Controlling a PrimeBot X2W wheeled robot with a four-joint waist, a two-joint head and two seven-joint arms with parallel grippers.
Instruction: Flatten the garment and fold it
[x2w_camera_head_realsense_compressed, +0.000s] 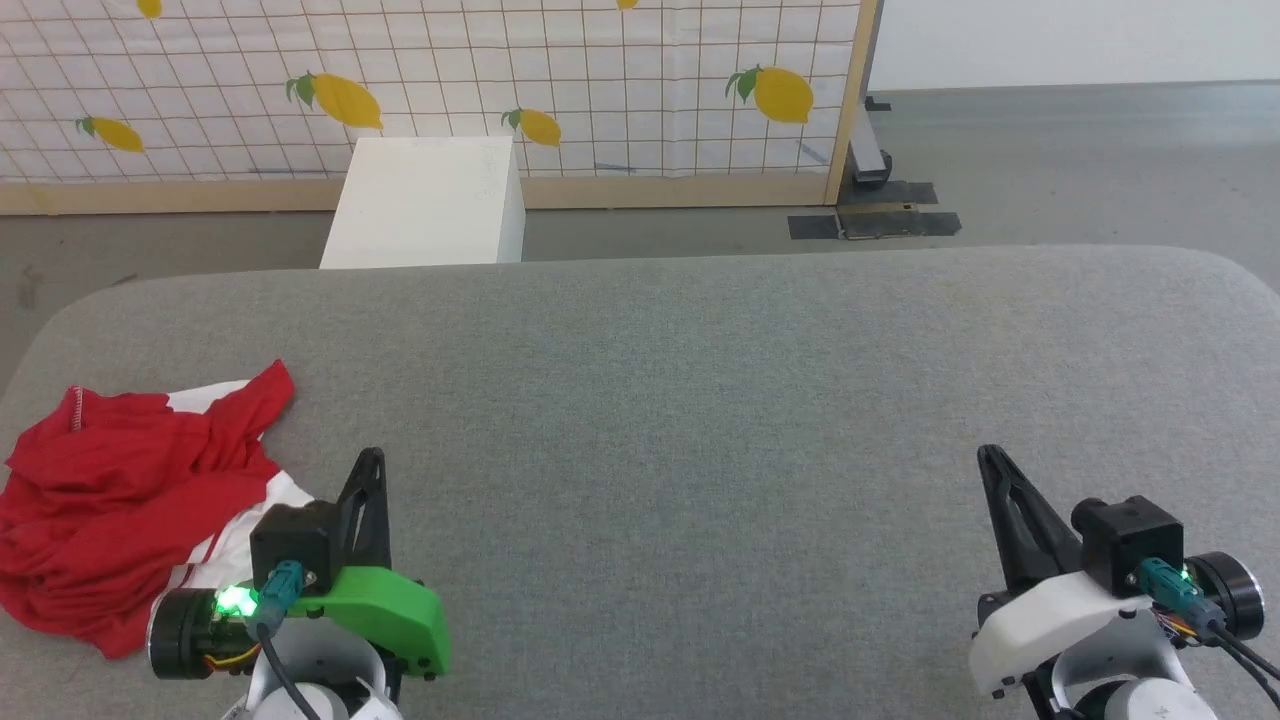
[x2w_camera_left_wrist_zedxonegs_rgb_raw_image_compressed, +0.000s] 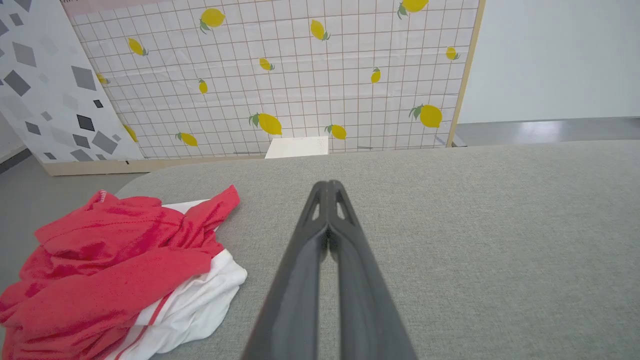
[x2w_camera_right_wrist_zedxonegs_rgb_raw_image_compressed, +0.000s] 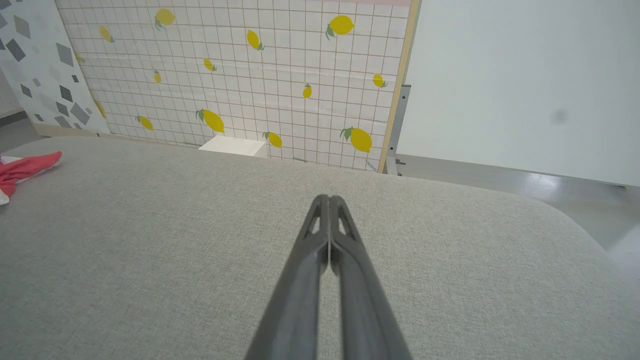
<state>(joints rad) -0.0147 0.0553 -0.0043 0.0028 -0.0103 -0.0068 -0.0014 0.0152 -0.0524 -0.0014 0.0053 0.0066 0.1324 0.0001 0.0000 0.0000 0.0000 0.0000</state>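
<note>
You are at the very start: nothing of the flattening or the folding is done. The grey padded table (x2w_camera_head_realsense_compressed: 700, 400) takes up most of the head view, and nearly all of its cloth top is bare. The garment (x2w_camera_head_realsense_compressed: 110, 500), a red T-shirt, lies in a crumpled heap at about 8 o'clock on the table, close to the rounded left corner. Its folds are piled over one another, and a white sleeve (x2w_camera_left_wrist_zedxonegs_rgb_raw_image_compressed: 200, 300) with thin red stripes spills out at the heap's 4 o'clock side. No hem, collar or shoulder line lies straight. By my reading you have all of it ahead of you: take hold, draw it toward the middle, spread it flat, then fold.

Your left gripper (x2w_camera_head_realsense_compressed: 372, 462) stands at 7 o'clock, just beside the heap on its 3 o'clock side and apart from the cloth. Its two dark fingers are pressed together and hold nothing. Your right gripper (x2w_camera_head_realsense_compressed: 990, 458) is at 5 o'clock, well apart from the shirt, its fingers likewise pressed together and empty over bare table. You will have to part the left fingers before any pinch.

As for containers, none stands on the table. Beyond its far edge is the lemon-print panel (x2w_camera_head_realsense_compressed: 600, 90), and in front of it, at 11 o'clock, a white block (x2w_camera_head_realsense_compressed: 430, 200) rests on the floor. Its top looks plain and closed, and you cannot tell whether it is a box that holds anything.
</note>
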